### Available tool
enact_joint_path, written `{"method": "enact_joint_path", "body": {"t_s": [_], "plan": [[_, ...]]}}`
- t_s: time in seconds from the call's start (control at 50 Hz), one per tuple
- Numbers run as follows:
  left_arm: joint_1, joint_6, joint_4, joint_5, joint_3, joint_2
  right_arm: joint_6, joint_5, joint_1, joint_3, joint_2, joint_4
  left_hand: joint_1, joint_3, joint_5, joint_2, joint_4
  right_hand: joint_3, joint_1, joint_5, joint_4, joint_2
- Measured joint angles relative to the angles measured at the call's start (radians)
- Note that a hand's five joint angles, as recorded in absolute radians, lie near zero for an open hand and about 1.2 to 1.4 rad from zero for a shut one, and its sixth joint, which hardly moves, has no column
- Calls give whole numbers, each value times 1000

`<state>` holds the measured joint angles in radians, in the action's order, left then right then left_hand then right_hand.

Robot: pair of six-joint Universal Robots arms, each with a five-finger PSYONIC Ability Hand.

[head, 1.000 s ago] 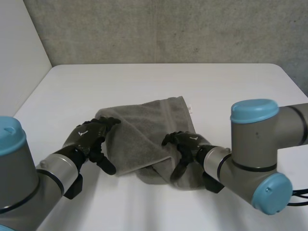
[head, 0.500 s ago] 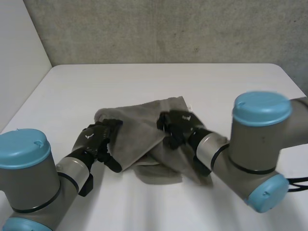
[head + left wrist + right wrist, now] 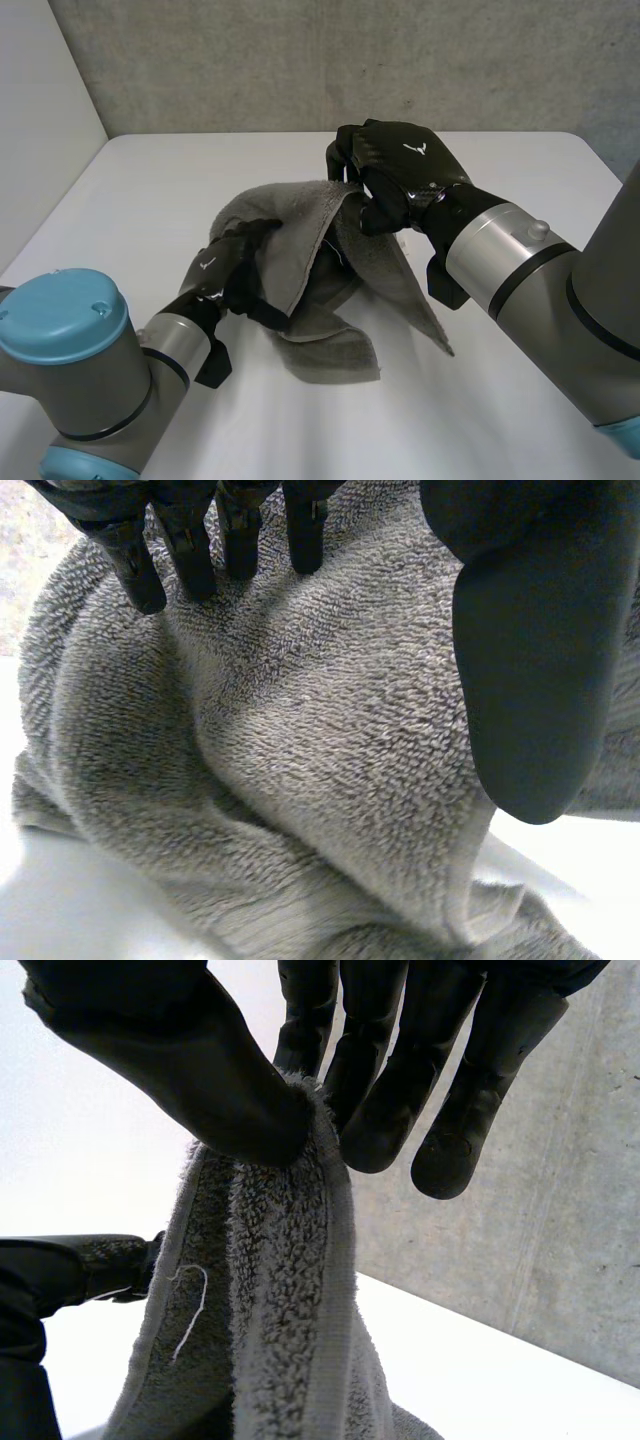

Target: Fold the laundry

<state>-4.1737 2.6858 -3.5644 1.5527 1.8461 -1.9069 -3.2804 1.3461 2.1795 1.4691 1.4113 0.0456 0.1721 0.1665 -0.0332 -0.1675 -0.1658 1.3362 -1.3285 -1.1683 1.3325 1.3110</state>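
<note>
Right hand has raised pinched towel; left hand grips, half-hidden.

My right arm reaches in from the side, its grey wrist angled upward. My right hand is held high, the back of it facing up, well above my left hand. My right thumb and right fingers pinch the edge of a towel between them. My left arm stretches forward, low. My left fingers curl over a fold of the towel, and my left thumb presses against its near side.
</note>
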Motion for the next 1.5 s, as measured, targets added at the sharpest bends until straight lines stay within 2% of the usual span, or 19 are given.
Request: {"method": "enact_joint_path", "body": {"t_s": [0.18,0.38,0.5,0.56,0.66,0.74,0.82,0.96,1.04,1.16,1.18,1.22,1.26,1.28,1.36,1.42,1.5], "plan": [[20,-103,-3,2,-39,-37,1,3,2,7,-2,0,0,0,0,0,0,1,0,0,0,0],[78,-119,-20,58,-98,-103,1,4,2,13,-6,0,0,0,0,0,0,3,-1,0,0,0],[108,-106,-57,178,-136,-163,0,4,2,16,-1,0,5,9,0,-9,-11,4,-1,0,0,0],[111,-81,-84,281,-156,-193,-1,4,1,16,7,1,49,50,-5,-49,-51,4,-1,0,0,0],[94,-17,-123,404,-172,-209,-2,5,-2,15,20,3,191,191,-151,-190,-191,4,-1,0,0,14],[55,31,-161,453,-170,-195,-2,5,-8,13,32,4,365,373,-326,-373,-375,5,-1,0,0,19],[8,67,-193,465,-163,-162,-1,6,-12,13,41,4,457,461,-416,-461,-462,5,-23,-18,0,29],[-68,100,-207,442,-139,-90,1,8,-14,13,60,8,511,518,-470,-517,-518,5,-23,-18,10,29],[-100,104,-204,385,-118,-38,3,10,-14,13,67,10,683,679,-632,-679,-681,5,-23,-18,10,29],[-127,110,-181,201,-91,59,25,3,-13,11,66,9,818,825,-778,-825,-825,6,-23,-18,10,29],[-131,118,-161,134,-86,91,36,-2,-13,8,62,5,829,837,-789,-836,-838,7,-23,-18,10,29],[-134,132,-133,72,-83,119,50,-9,-12,4,55,-5,836,844,-796,-843,-846,5,-17,-16,9,23],[-135,150,-101,27,-81,139,69,-19,-10,-2,41,-25,838,846,-801,-847,-849,-160,166,167,-157,-142],[-135,167,-75,1,-81,151,85,-28,-8,-6,26,-44,839,847,-803,-847,-850,-357,365,368,-350,-362],[-135,227,5,-39,-83,169,129,-47,-1,-20,-40,-125,842,848,-804,-849,-851,-938,927,970,-928,-920],[-134,270,47,-43,-85,174,134,-55,1,-20,-84,-174,843,850,-804,-851,-852,-1013,1008,1069,-1019,-971],[-132,327,83,-39,-90,180,77,-62,0,2,-130,-200,843,851,-805,-852,-854,-1045,1040,1084,-1024,-1010]]}}
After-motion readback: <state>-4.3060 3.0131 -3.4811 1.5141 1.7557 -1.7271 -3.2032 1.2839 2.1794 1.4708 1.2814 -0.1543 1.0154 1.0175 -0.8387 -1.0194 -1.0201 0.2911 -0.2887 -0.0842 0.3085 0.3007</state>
